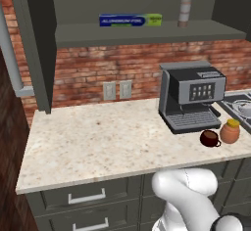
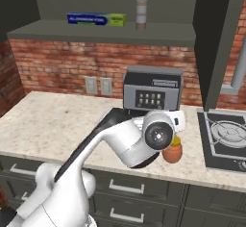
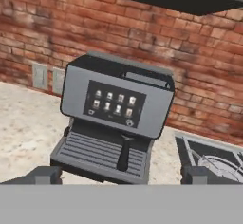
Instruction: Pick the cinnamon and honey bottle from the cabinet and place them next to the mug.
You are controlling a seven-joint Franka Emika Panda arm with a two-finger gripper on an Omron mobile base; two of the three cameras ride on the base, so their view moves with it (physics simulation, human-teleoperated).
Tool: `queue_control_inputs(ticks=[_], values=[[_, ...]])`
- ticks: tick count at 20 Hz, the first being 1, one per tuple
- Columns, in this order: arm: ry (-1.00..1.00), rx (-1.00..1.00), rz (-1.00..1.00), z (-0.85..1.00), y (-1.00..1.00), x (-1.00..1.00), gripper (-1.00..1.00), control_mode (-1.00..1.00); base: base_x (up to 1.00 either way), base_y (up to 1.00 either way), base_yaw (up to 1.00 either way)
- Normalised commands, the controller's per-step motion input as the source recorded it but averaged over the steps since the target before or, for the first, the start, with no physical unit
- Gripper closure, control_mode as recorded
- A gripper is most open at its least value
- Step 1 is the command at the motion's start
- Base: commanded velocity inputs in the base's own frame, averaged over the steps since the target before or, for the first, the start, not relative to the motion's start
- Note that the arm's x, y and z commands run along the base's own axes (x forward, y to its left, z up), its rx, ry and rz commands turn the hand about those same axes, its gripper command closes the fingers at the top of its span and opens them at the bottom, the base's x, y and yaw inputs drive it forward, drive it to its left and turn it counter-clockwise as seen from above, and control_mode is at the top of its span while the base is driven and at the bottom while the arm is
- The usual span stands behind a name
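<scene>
Coffee machine [image 1: 192, 96] on counter [image 1: 98, 142]; blue foil box [image 1: 130, 20] on shelf.

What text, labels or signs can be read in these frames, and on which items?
"ALUMINUM FOIL": faint white print on the blue foil box on the cabinet shelf; barely legible.
Coffee machine panel: small white button icons, no readable words.
Cinnamon, honey bottle, mug: no readable text.
</scene>
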Motion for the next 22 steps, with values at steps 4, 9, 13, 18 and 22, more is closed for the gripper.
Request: queue_control_inputs(ticks=[4, 9, 13, 18, 22], values=[[0.07, -0.10, -0.40, 0.80, 0.94, -0.08, -1.00, -1.00, 0.00, 0.00, 0.00], [0.05, -0.13, -0.36, 1.00, 0.95, -0.03, -1.00, -1.00, 0.00, 0.00, 0.00], [0.12, -0.06, -0.36, 0.98, 0.48, 0.21, -1.00, -1.00, 0.00, 0.00, 0.00], [0.06, 0.02, -0.29, 0.90, 0.02, 0.53, -1.00, -1.00, 0.00, 0.00, 0.00], [0.00, 0.16, -0.04, 0.88, 0.21, 0.15, -1.00, -1.00, 0.00, 0.00, 0.00]])
